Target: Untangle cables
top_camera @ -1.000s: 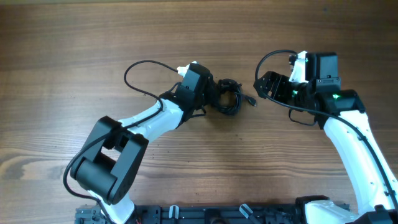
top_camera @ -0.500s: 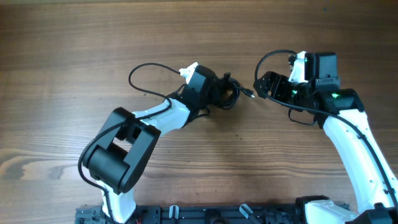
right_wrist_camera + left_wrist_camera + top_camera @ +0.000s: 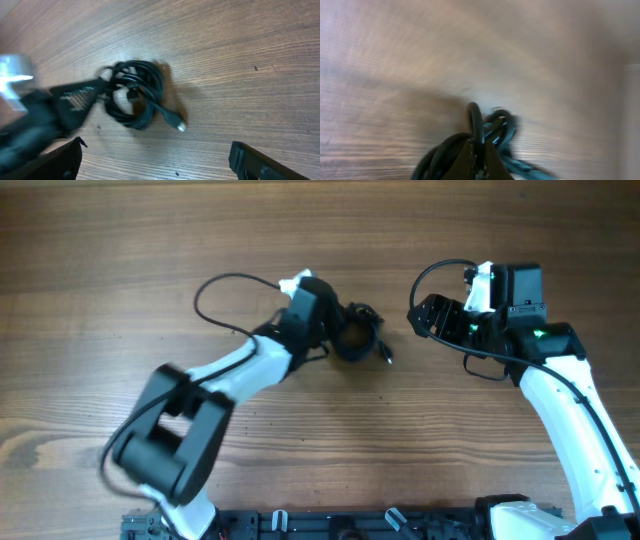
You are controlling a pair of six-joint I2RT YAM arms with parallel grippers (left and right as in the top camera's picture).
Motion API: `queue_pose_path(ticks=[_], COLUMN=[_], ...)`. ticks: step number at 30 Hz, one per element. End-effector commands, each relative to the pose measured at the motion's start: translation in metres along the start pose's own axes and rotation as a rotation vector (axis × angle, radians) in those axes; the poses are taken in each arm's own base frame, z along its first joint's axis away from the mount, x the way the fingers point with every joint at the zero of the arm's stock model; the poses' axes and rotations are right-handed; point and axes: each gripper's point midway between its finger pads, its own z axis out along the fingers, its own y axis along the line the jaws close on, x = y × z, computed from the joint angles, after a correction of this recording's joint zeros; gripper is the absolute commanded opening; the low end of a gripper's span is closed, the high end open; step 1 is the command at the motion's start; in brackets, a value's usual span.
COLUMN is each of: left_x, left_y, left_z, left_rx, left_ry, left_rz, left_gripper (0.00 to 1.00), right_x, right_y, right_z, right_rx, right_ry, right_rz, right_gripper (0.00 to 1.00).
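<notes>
The cables [image 3: 360,335] are a small black coil on the wooden table, with a plug end [image 3: 387,358] trailing toward the front right. My left gripper [image 3: 338,330] is at the coil's left side. In the blurred left wrist view its jaws [image 3: 479,156] are shut on one black strand [image 3: 475,122] of the coil. My right gripper [image 3: 418,316] stands open to the right of the coil, apart from it. The right wrist view shows the coil [image 3: 139,95] and its silver-tipped plug [image 3: 180,126] ahead of the wide-spread fingers [image 3: 252,161], with the left gripper [image 3: 75,100] at the coil's left.
The left arm's own thick black wire [image 3: 215,288] loops over the table behind it. The right arm's wire [image 3: 440,270] arches above its wrist. A black rail [image 3: 380,525] runs along the table's front edge. Bare wood lies all around.
My left gripper has shut on the coil and the arm has swung. The coil shifted slightly left and its plug end swung nearer the front. The right arm stayed still.
</notes>
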Motion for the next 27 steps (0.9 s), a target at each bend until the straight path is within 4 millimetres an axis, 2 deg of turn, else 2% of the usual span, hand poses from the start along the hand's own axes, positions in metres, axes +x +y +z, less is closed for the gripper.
queue_pose_path(ticks=[1,5,10,15,20,25,27], left_x=[-0.036,-0.054,-0.065,-0.076,-0.083,-0.078,-0.074], left_y=[-0.064,-0.076,-0.073,-0.083,-0.093,-0.096,-0.099], left_z=[-0.062,-0.087,-0.093,-0.098,-0.103,-0.103,-0.104], left_rx=[0.241,0.302,0.327,0.386,0.442,0.449,0.457], left_ry=[-0.039,-0.06,-0.038,-0.035,-0.037,-0.012,0.018], left_rz=[-0.021,-0.158,-0.384,-0.545,-0.609,-0.611,-0.608], left_gripper=[0.04,0.04,0.04,0.04,0.04,0.04,0.04], right_x=[0.002,0.001,-0.004,-0.007,-0.009,-0.008,-0.01], right_y=[0.019,0.05,0.07,0.071,0.067,0.073,0.073], right_z=[0.001,-0.005,-0.012,-0.011,-0.001,0.021,0.035], right_rx=[-0.119,-0.292,-0.402,-0.402,-0.373,-0.371,-0.354], right_ry=[0.022,0.027,0.011,0.011,0.026,0.056,0.062], right_rz=[-0.07,-0.138,-0.174,-0.106,-0.032,0.031,0.096], right_gripper=[0.96,0.96,0.96,0.92,0.9,0.86,0.85])
